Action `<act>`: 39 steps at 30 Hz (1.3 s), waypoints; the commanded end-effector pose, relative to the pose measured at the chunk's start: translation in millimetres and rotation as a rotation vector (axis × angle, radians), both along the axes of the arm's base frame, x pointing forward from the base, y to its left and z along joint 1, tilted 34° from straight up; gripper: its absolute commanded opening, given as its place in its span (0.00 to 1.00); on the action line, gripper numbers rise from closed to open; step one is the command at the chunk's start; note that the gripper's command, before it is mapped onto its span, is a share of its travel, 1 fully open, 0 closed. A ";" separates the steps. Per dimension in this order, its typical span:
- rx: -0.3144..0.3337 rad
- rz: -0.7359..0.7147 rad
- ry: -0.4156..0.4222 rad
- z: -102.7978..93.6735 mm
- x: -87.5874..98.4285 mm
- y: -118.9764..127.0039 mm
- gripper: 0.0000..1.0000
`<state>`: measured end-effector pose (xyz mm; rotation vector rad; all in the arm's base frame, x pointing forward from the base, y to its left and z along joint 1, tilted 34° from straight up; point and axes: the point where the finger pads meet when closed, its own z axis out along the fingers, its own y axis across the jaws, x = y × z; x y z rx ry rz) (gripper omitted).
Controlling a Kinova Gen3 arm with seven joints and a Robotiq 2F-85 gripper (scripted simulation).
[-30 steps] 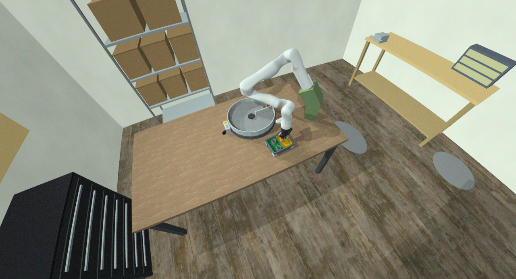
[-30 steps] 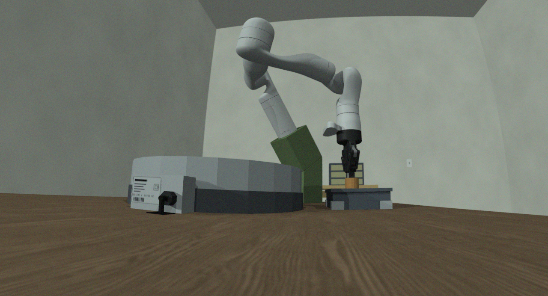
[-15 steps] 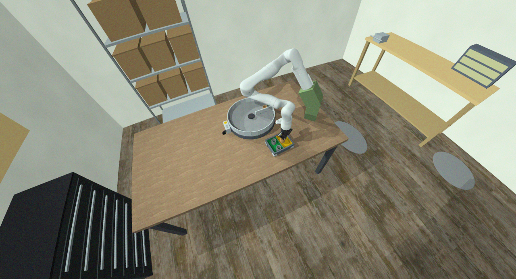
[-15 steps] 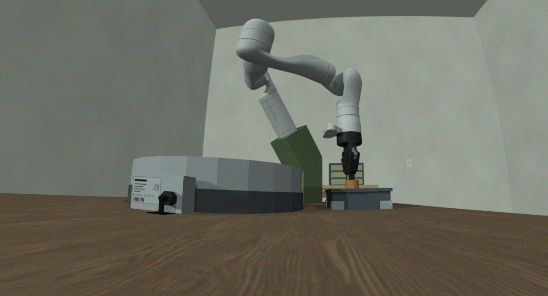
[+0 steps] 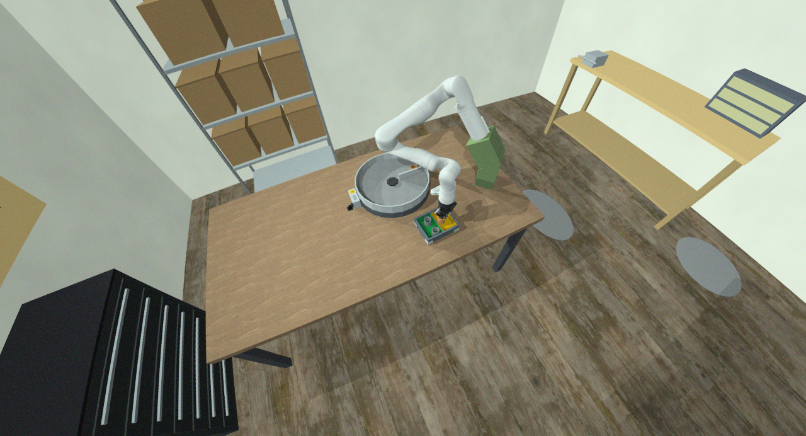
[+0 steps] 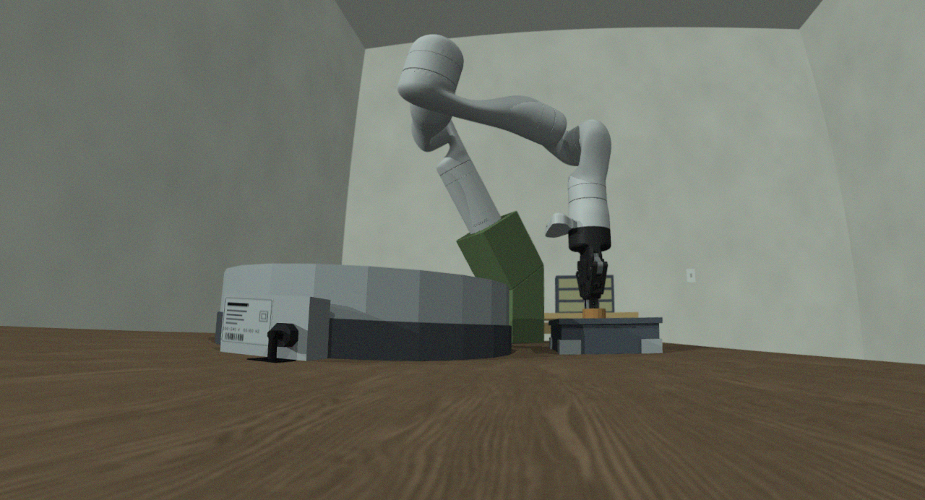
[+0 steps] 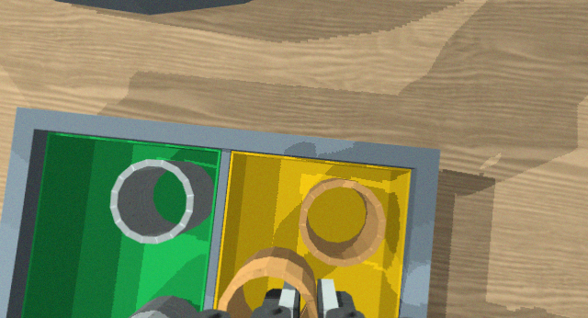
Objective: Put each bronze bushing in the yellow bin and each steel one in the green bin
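Note:
My gripper (image 5: pixel 444 214) (image 6: pixel 592 304) (image 7: pixel 308 300) is shut on the wall of a bronze bushing (image 5: pixel 442 221) (image 6: pixel 593 313) (image 7: pixel 271 266), one finger inside its bore. The bushing is upright and partly down in the yellow bin (image 7: pixel 253 185), near the divider; its top shows above the rim. Another bronze bushing (image 7: pixel 373 235) stands at the back right of that bin. Two steel bushings stand in the green bin (image 7: pixel 64 194): one at the back (image 5: pixel 427 221) (image 7: pixel 202 198), one nearer the front (image 5: pixel 435 230) (image 7: pixel 167 304). A bronze bushing (image 5: pixel 414 166) rides on the turntable (image 5: pixel 377 196) (image 6: pixel 394 296), by the guide bar.
Both bins share a grey-blue tray (image 6: pixel 608 335) (image 7: pixel 115 122) on the wooden table (image 5: pixel 293 252). The turntable's raised wall stands close behind the tray. A control box (image 5: pixel 354 195) (image 6: pixel 259 326) sits at the turntable's side. The arm hides part of the turntable's edge.

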<state>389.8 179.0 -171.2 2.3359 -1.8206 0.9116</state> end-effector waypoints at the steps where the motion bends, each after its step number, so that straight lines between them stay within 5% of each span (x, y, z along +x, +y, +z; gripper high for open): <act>1: 0.000 0.000 0.000 -1.9 1.1 -0.7 0.00; 39: 0.000 0.000 0.000 -18.9 9.5 -8.5 0.00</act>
